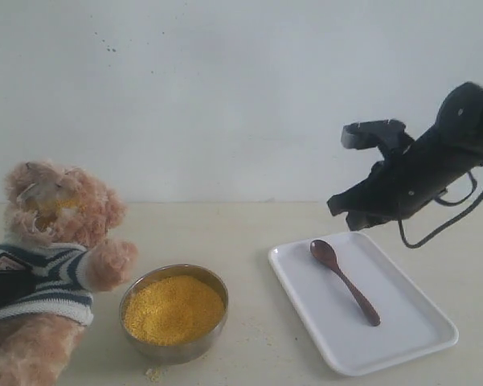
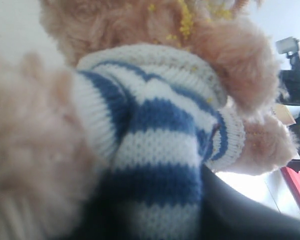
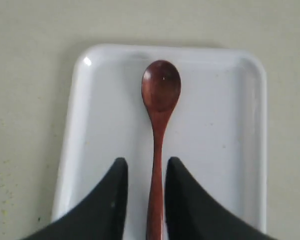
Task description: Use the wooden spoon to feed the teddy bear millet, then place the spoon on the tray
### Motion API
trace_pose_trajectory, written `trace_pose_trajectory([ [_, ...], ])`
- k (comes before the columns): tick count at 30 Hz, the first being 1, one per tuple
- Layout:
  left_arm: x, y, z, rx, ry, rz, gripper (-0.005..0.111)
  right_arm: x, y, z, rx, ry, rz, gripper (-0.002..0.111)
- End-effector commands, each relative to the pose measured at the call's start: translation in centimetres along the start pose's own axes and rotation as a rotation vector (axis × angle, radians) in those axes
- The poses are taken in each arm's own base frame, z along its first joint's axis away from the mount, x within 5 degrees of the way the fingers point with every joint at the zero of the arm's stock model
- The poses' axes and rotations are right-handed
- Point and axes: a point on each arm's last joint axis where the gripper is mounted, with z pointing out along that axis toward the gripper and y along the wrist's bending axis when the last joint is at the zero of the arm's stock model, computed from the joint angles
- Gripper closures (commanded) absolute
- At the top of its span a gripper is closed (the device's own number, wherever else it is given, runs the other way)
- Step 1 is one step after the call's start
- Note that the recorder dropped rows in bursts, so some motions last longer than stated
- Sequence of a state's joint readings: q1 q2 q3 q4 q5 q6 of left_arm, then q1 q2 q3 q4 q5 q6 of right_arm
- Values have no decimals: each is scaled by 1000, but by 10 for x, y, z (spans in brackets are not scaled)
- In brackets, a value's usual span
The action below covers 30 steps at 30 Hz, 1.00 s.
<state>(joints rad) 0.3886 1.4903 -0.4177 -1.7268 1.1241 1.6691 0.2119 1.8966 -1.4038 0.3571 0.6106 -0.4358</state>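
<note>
My right gripper (image 3: 146, 161) has its two black fingers (image 3: 110, 200) spread with a clear gap and grips nothing. It hangs above the flat white rectangular tray (image 1: 402, 322), over the tray's far end. The small dark reddish-brown wooden spoon (image 1: 344, 281) lies flat on that tray, below the fingers. In the right wrist view the thin handle runs along the gap between the fingers and the oval bowl points away from them. A sliver of white tray shows on each side of the handle, so the fingers do not touch it.

My left gripper (image 1: 2, 289) is pressed onto the small fuzzy tan-pink teddy bear (image 1: 56, 241). It pinches the bear's body through the teal-and-white striped shirt. The left wrist view is almost all shirt and fur, with dark finger edges on both sides of the bunched knit. Yellow grains cling to the fur around the bear's muzzle.

The round steel bowl (image 1: 174, 347) stands between the two grippers, just beside the bear's paw and apart from the tray. It holds a heap of bright yellow millet (image 1: 173, 309). A few loose grains lie on the pale tabletop (image 1: 249, 233) by the bowl.
</note>
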Motion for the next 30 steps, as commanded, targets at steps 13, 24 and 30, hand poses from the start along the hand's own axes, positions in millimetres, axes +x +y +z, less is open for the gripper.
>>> trace_pose_trajectory([
  [13, 0, -6, -1, 68, -2, -29, 103, 74, 25, -125, 121, -392, 177, 108],
  [24, 0, -6, -1, 68, 6, -63, 103, 168, 50, -229, 220, -938, 154, 109],
  [30, 1, -6, -1, 71, 12, -61, 103, 200, 51, -244, 307, -1148, 111, 109],
])
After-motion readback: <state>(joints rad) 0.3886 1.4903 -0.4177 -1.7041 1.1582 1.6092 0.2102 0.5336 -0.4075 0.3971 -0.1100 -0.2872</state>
